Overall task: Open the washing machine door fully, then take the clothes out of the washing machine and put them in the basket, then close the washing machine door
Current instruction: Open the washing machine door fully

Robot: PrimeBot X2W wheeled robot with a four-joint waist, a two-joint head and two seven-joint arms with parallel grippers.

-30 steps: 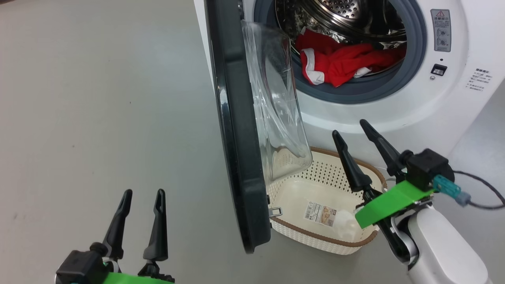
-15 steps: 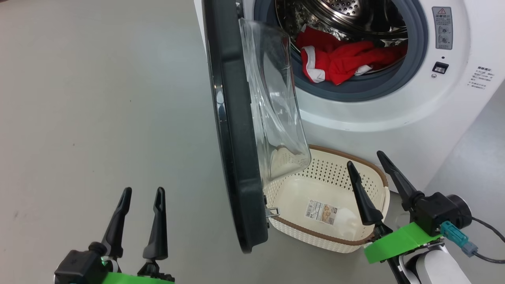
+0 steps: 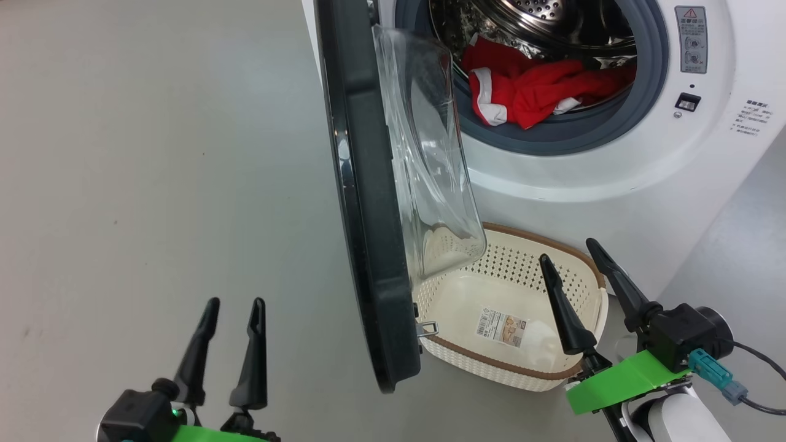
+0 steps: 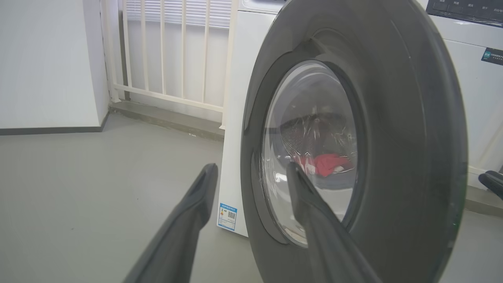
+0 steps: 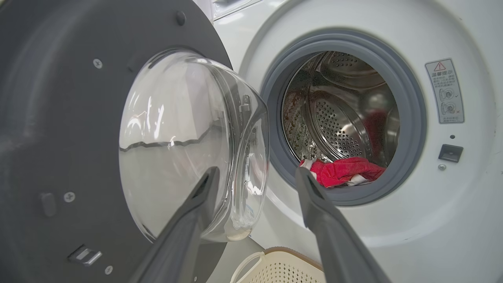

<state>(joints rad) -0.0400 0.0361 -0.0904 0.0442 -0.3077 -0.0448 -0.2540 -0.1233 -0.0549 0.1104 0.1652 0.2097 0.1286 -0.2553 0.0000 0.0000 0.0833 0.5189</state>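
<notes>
Washing machine (image 3: 583,178) is seen as a big white front-loader standing on a grey floor (image 3: 153,184), its round opening framed by a grey rubber ring (image 3: 552,138) with the perforated steel drum (image 3: 540,12) behind it. The washing machine door (image 3: 362,215) is swung out on its hinge and is met nearly edge-on in the head view, the clear glass bowl (image 3: 430,172) bulging towards the machine. The basket (image 3: 516,267) is set on the floor just before the machine, below the opening, its left end tucked under the door's lower edge; a label sticker (image 3: 500,325) is seen on its bottom. The clothes (image 3: 528,92), red with white trim, are heaped in the drum, at the front lip of the opening, partly draped onto the rubber ring. The right gripper (image 3: 568,250) is held above the basket's right end, its fingers spread wide and released, pointed towards the opening. The left gripper (image 3: 236,304) is held well above the floor, left of the door and apart from it, its fingers likewise parted and unladen.
</notes>
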